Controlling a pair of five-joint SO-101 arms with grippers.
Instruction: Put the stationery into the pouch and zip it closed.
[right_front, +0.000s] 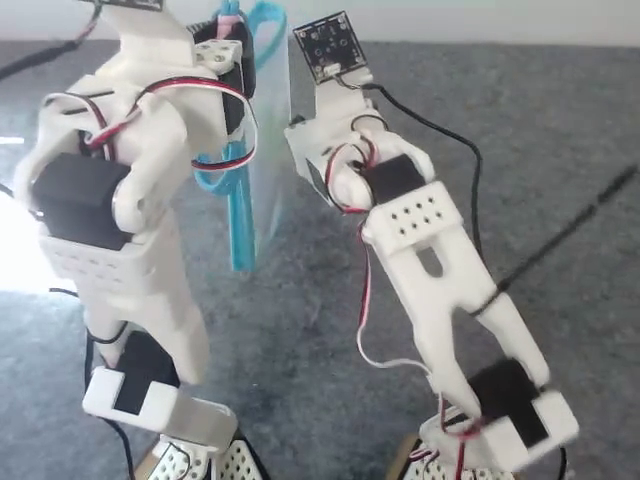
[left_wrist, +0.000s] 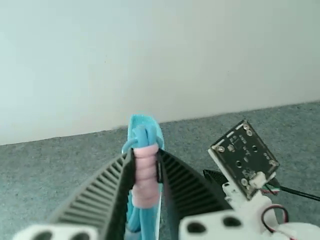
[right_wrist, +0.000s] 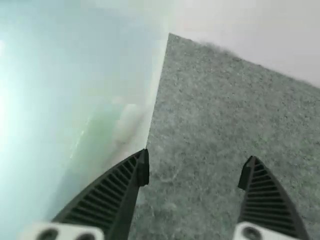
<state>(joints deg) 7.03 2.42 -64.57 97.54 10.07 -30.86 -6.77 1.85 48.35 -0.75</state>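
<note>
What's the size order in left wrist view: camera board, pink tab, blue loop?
1. camera board, largest
2-3. pink tab and blue loop look alike; the tab seems nearer the camera, so unranked.

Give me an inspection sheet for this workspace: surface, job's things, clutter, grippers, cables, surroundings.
Surface: grey mat, bare where it can be seen.
Job's things: translucent pouch with blue zip band, held upright between the arms. A pale blurred shape inside it is too unclear to name.
Clutter: nothing seen.
Grippers: left gripper shut on the pouch's pink tab. Right gripper open, one finger beside the pouch wall.
Cables: black cable across the mat by the right arm. Red and white wires along the arms.
Surroundings: pale wall behind the mat.
</note>
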